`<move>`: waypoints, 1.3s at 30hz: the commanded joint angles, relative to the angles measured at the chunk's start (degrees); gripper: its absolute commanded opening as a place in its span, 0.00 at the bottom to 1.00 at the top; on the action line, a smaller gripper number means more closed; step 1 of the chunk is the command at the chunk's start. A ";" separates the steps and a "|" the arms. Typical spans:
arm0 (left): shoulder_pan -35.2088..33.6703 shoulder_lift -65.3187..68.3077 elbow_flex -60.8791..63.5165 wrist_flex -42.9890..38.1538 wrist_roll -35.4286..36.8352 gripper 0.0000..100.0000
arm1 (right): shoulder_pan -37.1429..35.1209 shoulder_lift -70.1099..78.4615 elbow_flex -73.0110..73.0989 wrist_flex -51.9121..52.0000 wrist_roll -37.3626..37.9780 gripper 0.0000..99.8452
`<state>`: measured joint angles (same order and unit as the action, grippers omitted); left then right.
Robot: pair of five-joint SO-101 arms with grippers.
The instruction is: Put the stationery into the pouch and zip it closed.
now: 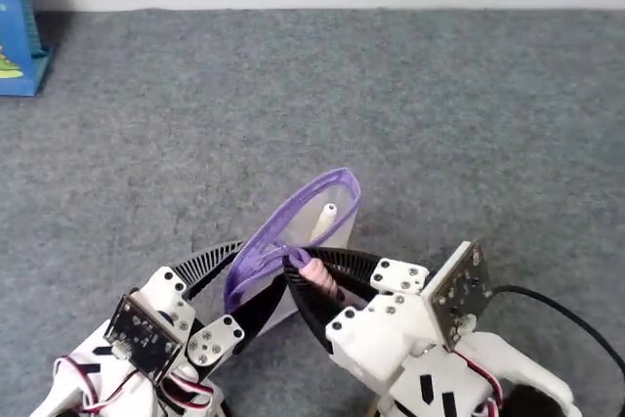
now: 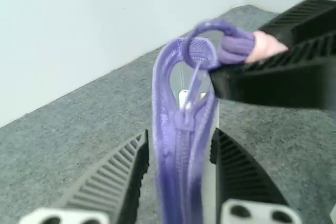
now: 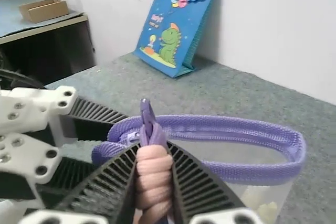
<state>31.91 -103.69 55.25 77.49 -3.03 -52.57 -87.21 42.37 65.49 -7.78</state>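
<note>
Clear pouch [image 1: 327, 204] with purple zipper [image 3: 220, 129] is held upright over the gray worktop [image 1: 439, 114], mouth open, white stationery [image 1: 324, 222] inside. Left gripper [image 2: 178, 145] jaws are part open around the pouch's zipped end. Right gripper [image 3: 153, 153] jaws pinch the pink zipper pull [image 3: 152, 182]. Blue gift bag [image 3: 176, 24] leans on the wall, well apart.

grey felt table cover [image 3: 236, 93] runs past the fingers [image 3: 197, 179] of the right gripper [image 3: 153, 153] to a plain white wall [image 3: 273, 24], w/ a blue dino gift bag [image 3: 176, 24] leaning on it ahead of them & a dark shelf [image 3: 52, 45] w/ a cardboard box [image 3: 44, 9] beside the bag.
</note>
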 commanded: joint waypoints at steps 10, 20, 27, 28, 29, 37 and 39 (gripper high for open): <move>0.09 -0.62 -3.21 3.52 -0.26 0.18 | -1.10 -0.31 -0.44 -1.54 2.55 0.01; 0.09 -0.62 -4.53 3.52 -0.35 0.01 | -1.10 -0.31 -0.44 -1.54 2.46 0.01; 0.09 -0.62 -4.70 3.69 -0.09 0.01 | 8.22 0.40 -0.44 -3.47 2.46 0.01; 0.09 -0.62 -4.62 3.69 -0.09 0.01 | 10.42 0.40 -0.26 -4.35 2.37 0.01; 0.09 -0.62 -4.53 3.78 0.00 0.01 | 12.35 0.40 -0.26 -5.14 2.37 0.01; 0.18 -0.62 -4.44 3.78 0.09 0.01 | 23.87 0.48 0.88 -10.24 2.37 0.01; 0.18 -0.62 -4.44 3.78 0.09 0.01 | 26.33 0.48 2.73 -12.00 2.37 0.01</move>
<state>32.00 -103.60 54.02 80.31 -2.95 -32.70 -86.24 44.84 57.58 -5.58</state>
